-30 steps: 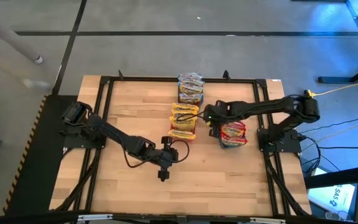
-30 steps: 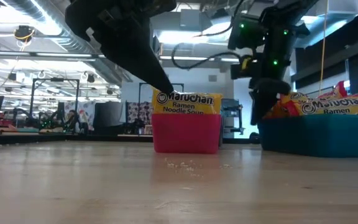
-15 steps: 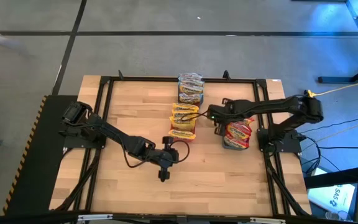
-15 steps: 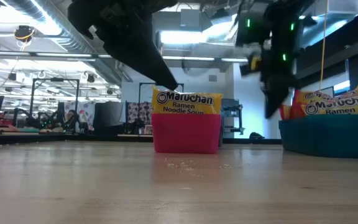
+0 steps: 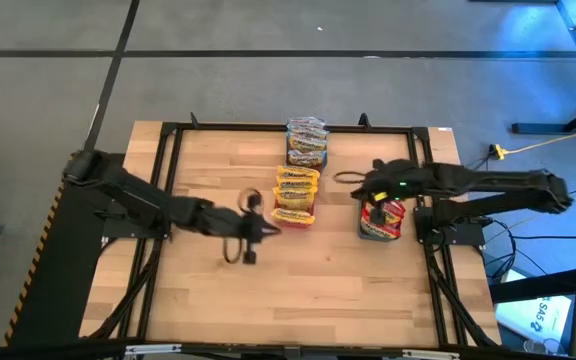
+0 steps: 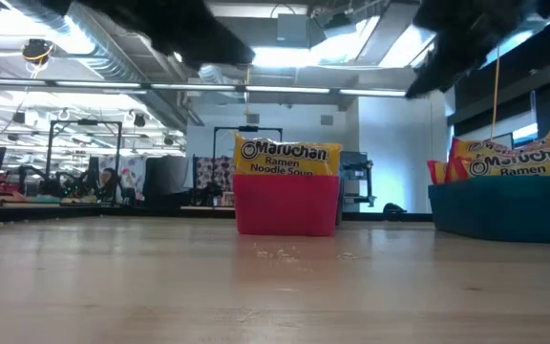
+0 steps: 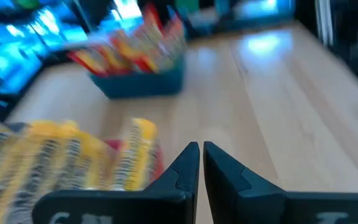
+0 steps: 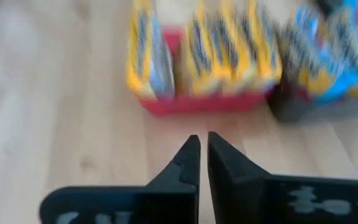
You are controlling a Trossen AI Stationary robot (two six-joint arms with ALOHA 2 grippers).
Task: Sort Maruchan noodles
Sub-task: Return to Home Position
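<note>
The Maruchan noodles stand on edge in three small bins. Yellow packets (image 5: 295,194) fill the red bin (image 6: 286,204) at mid-table. Bluish ones (image 5: 307,142) sit in the grey bin (image 8: 303,107) beyond it. Red-marked ones (image 5: 381,212) are in the teal bin (image 6: 504,212) toward the right. My left gripper (image 7: 201,149) is shut and empty in the air, just left of the red bin (image 5: 271,228). My right gripper (image 8: 202,142) is shut and empty, raised between the red and teal bins (image 5: 360,190).
A black frame (image 5: 168,135) runs round the wooden tabletop (image 5: 318,290). Bare wood spreads over the near half and the left side of the table. A loose cable loop (image 5: 233,250) hangs under my left arm. Crumbs (image 6: 280,253) lie in front of the red bin.
Both arms have drawn back toward their bases and risen, with the fingers staying shut. My left gripper went up and toward the table's left and far side. My right gripper climbed toward the right edge. The teal bin has slid a little toward the right edge.
</note>
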